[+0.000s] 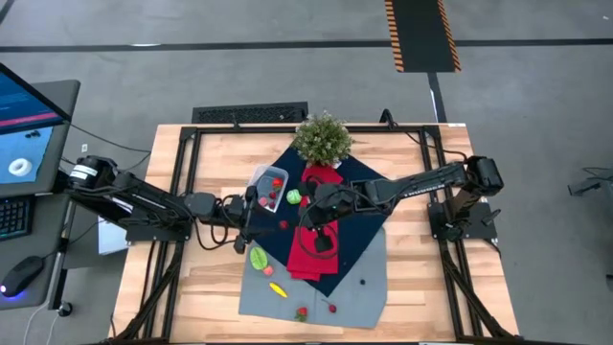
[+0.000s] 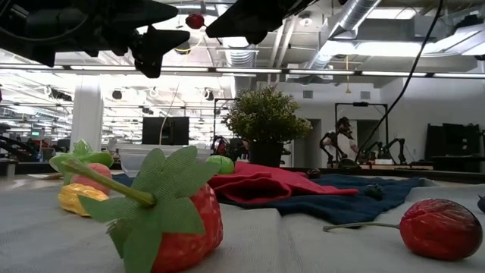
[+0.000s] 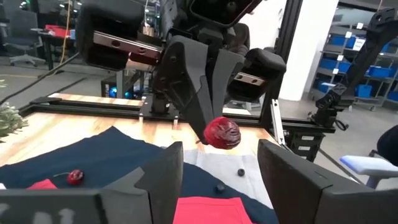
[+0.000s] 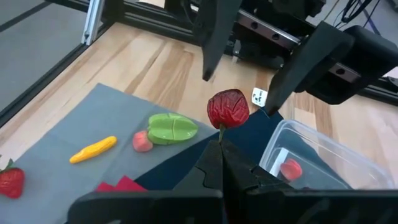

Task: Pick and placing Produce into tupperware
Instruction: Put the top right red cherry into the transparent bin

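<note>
Two arms over cloth-covered wooden table (image 1: 421, 287): right fingers (image 4: 222, 163) pinch cherry (image 4: 227, 109), left fingers (image 3: 168, 177) spread apart

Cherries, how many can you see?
3 cherries: one pinched by the right gripper in mid-air, one on the navy cloth, one on the grey cloth. Others may hide in the tupperware.

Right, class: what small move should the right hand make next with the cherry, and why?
Probably ease the cherry in between the left hand's fingers to hand it over: the right hand is shut on its stem, the left hand stands open, not gripping it, and the tupperware lies close by.
</note>
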